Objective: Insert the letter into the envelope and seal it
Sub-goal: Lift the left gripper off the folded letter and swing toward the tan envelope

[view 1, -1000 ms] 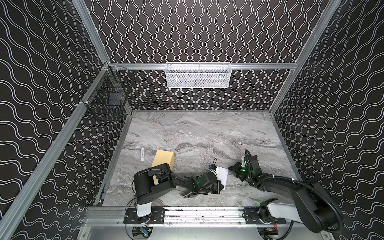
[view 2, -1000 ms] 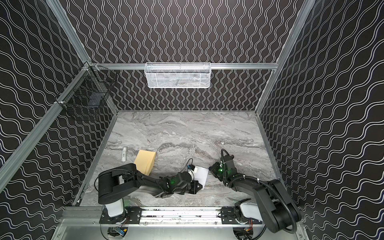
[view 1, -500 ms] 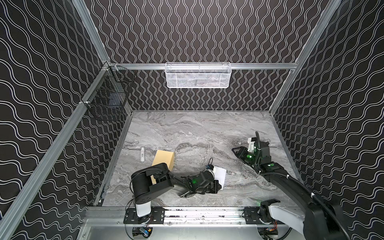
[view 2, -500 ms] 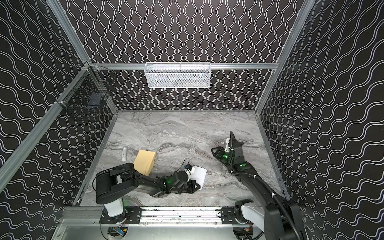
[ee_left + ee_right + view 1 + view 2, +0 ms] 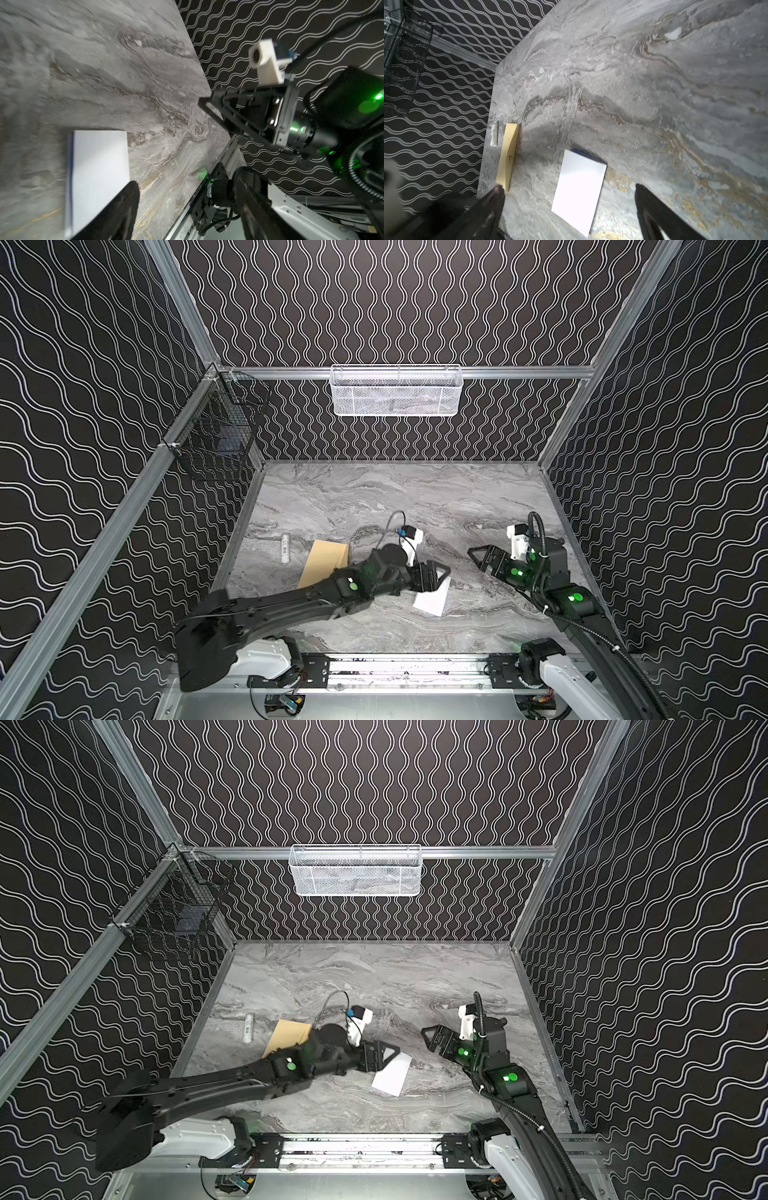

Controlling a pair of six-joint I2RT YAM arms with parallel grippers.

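- Letter: a white sheet, shown lying flat on the grey marbled desk, near the front edge and about midway across. A thin blue edge is seen along one side in both wrist views. It lies outside the envelope.
- Envelope: a tan envelope, laid on the desk to the left of the letter and apart from it. Its near end is covered by the left arm in both top views. In the right wrist view a small dark mark is seen on its upper face, and one long edge appears bowed up from the desk.
- Left fingers: spread apart, with nothing gripped between them. In both top views they are placed over the far end of the letter. The sheet is not touched.
- Right fingers: spread wide and empty. They are held above the desk to the right of the letter, clear of it and pointed toward it.
- Tube: a small white cylinder, laid just beside the envelope on the side nearer the left wall.
- White mesh basket: hung on the rear rail.
- Black wire basket: hung on the left rail.
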